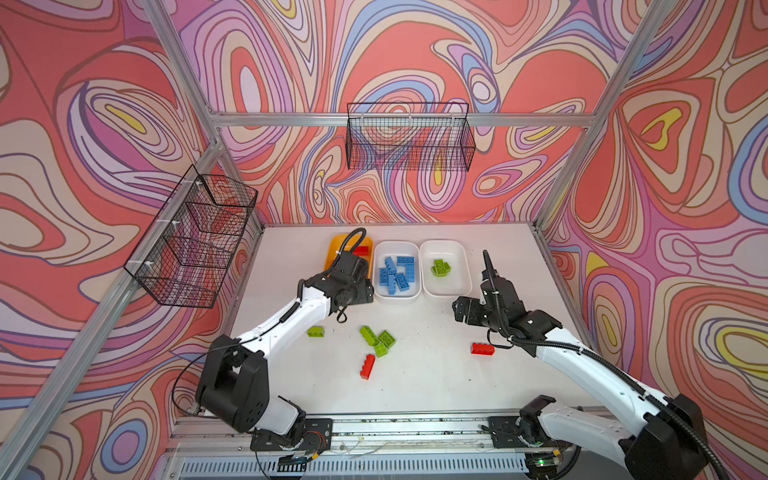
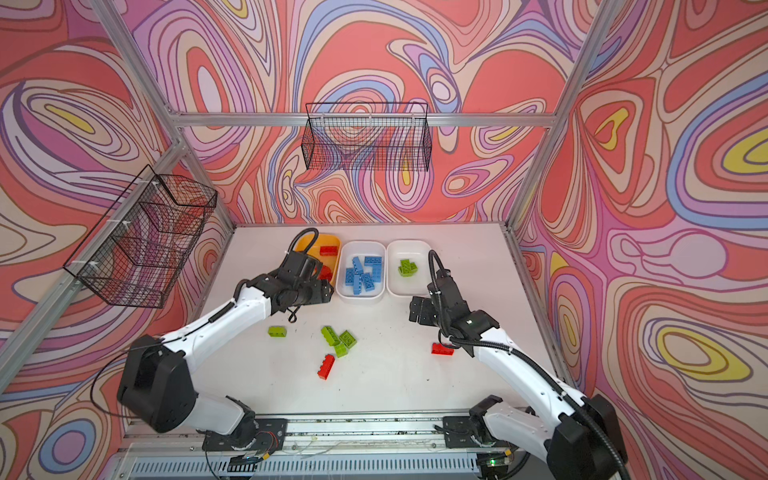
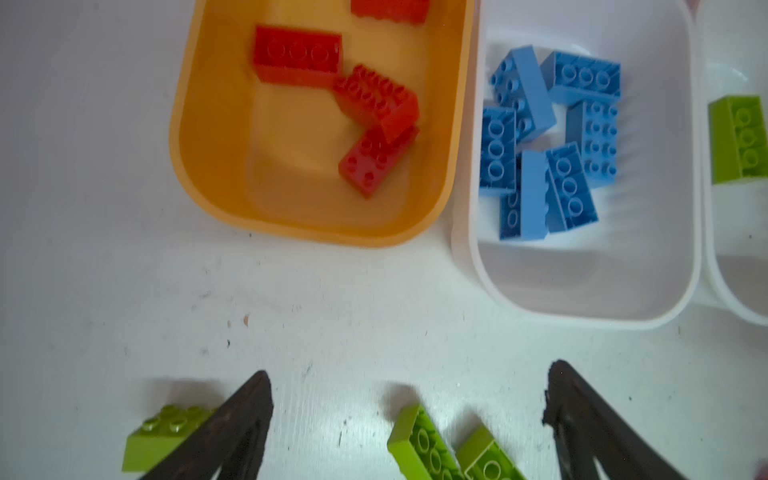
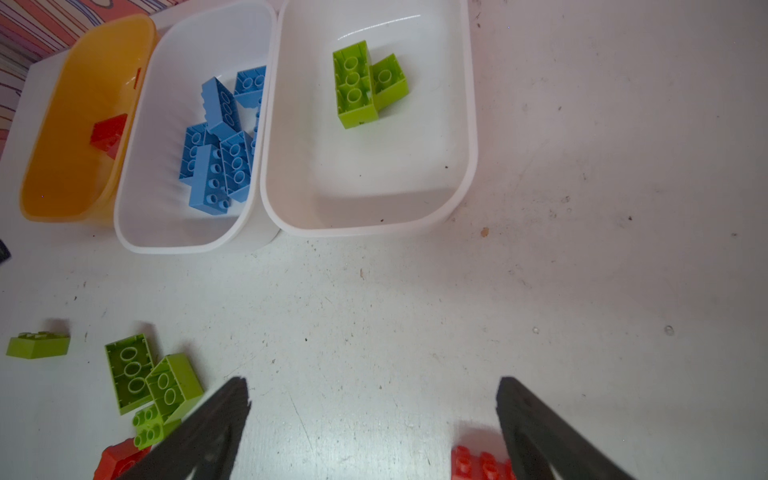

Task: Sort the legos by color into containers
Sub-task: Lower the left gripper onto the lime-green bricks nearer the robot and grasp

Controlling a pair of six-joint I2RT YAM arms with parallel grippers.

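Both claws gape empty. The right gripper (image 4: pixel 372 380) has one finger just beside a red brick (image 4: pixel 478 461), and a careless descent could knock it away. The left gripper (image 3: pixel 409 370) hovers above loose greens. At lower centre in a top view, three green bricks (image 1: pixel 386 338) lie touching, so pinching one may drag its neighbours. Further up, the left arm (image 1: pixel 291 318) overhangs the yellow-orange tub (image 3: pixel 183 137), likely blocking reds carried across from the right. The blue-filled tub (image 3: pixel 582 319) and the greens' tub (image 4: pixel 471 124) look unobstructed.

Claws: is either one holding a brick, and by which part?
Nothing is held. The left claw and the right claw are both open and empty.
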